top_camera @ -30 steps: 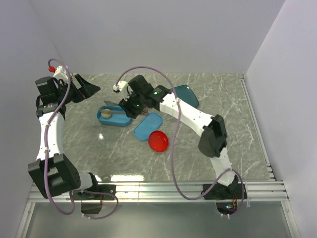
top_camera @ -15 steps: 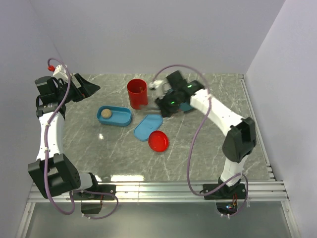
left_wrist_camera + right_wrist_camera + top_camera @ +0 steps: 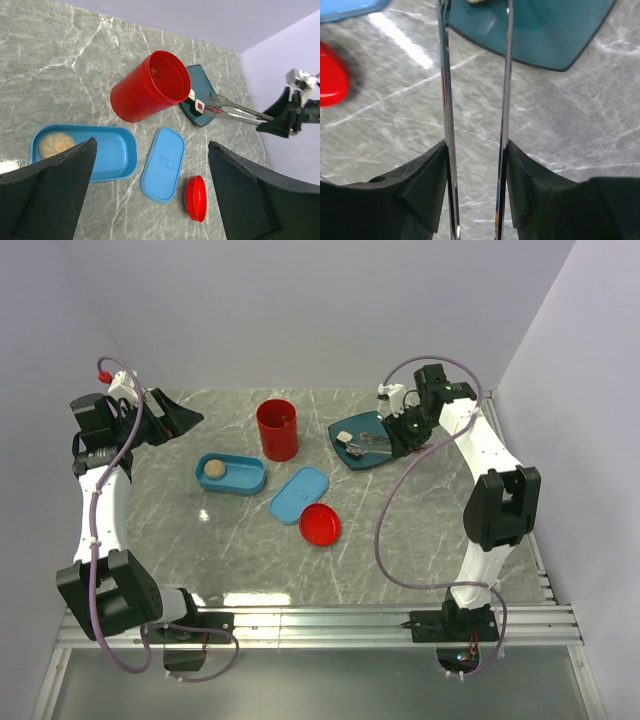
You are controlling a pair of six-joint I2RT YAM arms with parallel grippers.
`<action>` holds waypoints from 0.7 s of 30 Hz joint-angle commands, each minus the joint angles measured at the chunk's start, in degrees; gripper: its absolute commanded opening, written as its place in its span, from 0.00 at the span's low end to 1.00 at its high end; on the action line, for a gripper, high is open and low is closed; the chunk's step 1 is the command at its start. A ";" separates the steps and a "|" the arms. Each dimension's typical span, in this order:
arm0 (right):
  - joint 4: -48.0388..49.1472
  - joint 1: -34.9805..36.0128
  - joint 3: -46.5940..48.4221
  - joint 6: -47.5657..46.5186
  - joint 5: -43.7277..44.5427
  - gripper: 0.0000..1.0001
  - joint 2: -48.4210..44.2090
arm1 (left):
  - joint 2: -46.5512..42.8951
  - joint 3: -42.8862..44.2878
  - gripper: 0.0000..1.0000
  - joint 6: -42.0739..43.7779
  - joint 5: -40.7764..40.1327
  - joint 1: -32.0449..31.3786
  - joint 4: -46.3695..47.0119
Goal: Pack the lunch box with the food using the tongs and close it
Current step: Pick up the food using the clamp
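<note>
The light-blue lunch box (image 3: 240,478) lies open at left centre with one beige ball of food (image 3: 214,470) in it. Its lid (image 3: 300,495) lies flat on the table to its right. My right gripper (image 3: 404,430) is shut on the silver tongs (image 3: 374,440), whose tips reach over the teal plate (image 3: 365,455), close to white food pieces (image 3: 348,440). In the right wrist view both tong arms (image 3: 445,100) run up between my fingers (image 3: 427,180), a gap between them. My left gripper (image 3: 185,420) hangs open and empty, high at the far left.
A tall red cup (image 3: 277,429) stands behind the lunch box, something orange inside (image 3: 156,75). A red disc-shaped lid (image 3: 320,525) lies near the blue lid. Walls close in the table at the back and both sides.
My right arm has swung from over the lunch box to the teal plate on the right, tongs still in its grip. The red cup is now uncovered. The left arm has not moved.
</note>
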 commanded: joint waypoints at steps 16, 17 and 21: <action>-1.64 -2.20 6.29 -4.24 -2.89 0.56 6.65 | 1.07 2.37 0.99 1.38 2.72 0.16 0.86; -1.64 -2.28 6.72 -4.33 -2.89 0.56 6.91 | 1.07 2.28 0.99 1.30 2.72 0.16 0.95; -2.60 -2.20 8.04 -5.03 -2.71 0.55 7.97 | 1.07 2.10 1.00 1.38 2.63 0.16 0.86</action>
